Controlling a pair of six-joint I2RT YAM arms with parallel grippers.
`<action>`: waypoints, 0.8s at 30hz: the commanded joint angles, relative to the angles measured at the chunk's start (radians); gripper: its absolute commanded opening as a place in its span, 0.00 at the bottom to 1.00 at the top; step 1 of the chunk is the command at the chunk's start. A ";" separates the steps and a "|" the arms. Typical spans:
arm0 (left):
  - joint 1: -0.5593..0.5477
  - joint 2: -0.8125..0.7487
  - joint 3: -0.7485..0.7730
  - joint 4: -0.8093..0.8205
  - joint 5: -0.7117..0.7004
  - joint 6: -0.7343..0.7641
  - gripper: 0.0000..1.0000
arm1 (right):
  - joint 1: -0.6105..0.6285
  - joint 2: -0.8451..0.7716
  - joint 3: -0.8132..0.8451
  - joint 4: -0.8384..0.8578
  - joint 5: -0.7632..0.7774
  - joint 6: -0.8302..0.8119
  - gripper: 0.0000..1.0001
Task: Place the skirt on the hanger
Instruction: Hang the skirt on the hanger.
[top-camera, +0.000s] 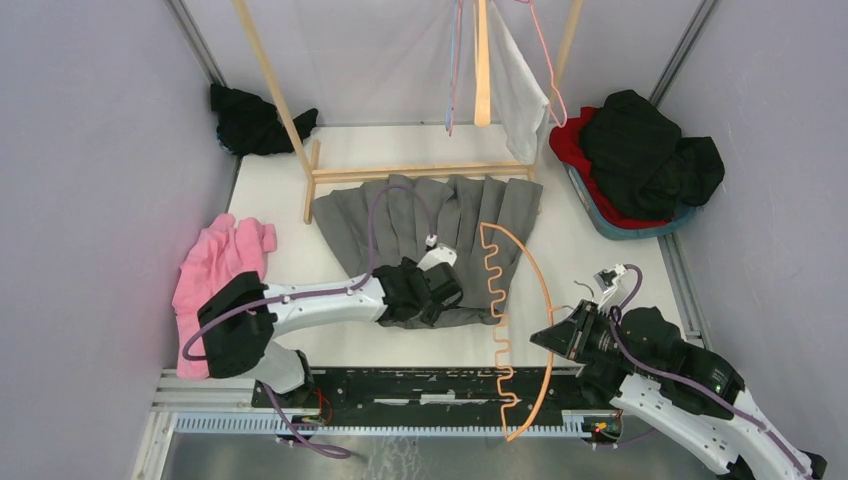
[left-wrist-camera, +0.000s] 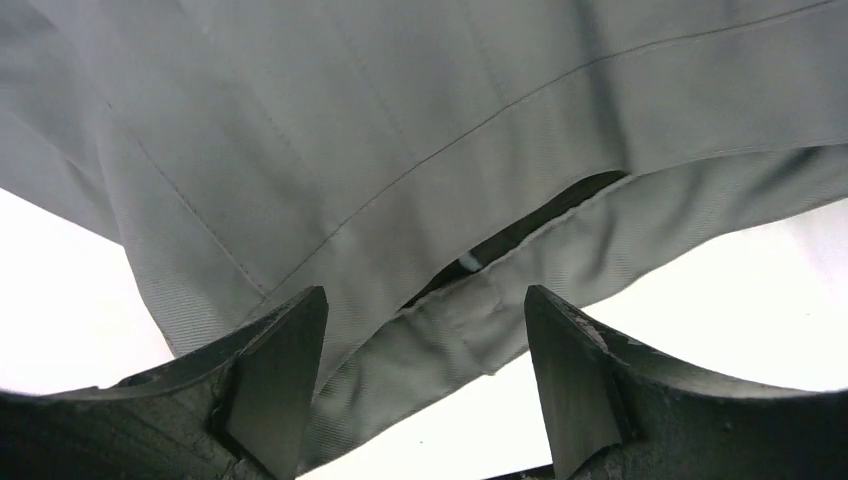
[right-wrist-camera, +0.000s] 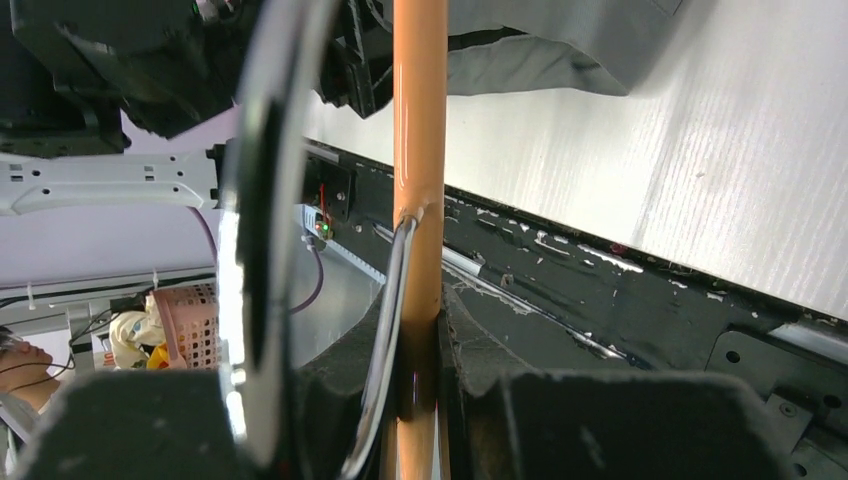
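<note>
A grey pleated skirt (top-camera: 430, 225) lies flat on the white table, its waistband toward the near edge. My left gripper (top-camera: 440, 290) hovers over that waistband, open; in the left wrist view the grey waistband (left-wrist-camera: 470, 330) with its slit lies between and below the spread fingers (left-wrist-camera: 275, 390). An orange hanger (top-camera: 520, 300) stands to the right of the skirt, its wavy bar facing the skirt. My right gripper (top-camera: 562, 335) is shut on the hanger; in the right wrist view the orange rod (right-wrist-camera: 420, 150) runs between the closed pads, its metal hook wire free beside them.
A wooden clothes rack (top-camera: 420, 170) stands behind the skirt with hangers and a white garment. A pink cloth (top-camera: 215, 270) lies at the left, black clothing (top-camera: 250, 120) at the back left, and a basket (top-camera: 650, 225) of dark clothes at the right.
</note>
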 joint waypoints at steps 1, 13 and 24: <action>-0.104 0.064 0.115 -0.036 -0.244 0.038 0.79 | 0.000 -0.046 0.015 0.036 0.047 0.013 0.01; -0.108 0.131 0.072 0.176 -0.099 0.116 0.79 | 0.002 -0.107 0.074 -0.066 0.117 0.006 0.01; -0.067 0.127 -0.020 0.379 0.055 0.143 0.78 | 0.008 -0.128 0.075 -0.073 0.127 0.005 0.01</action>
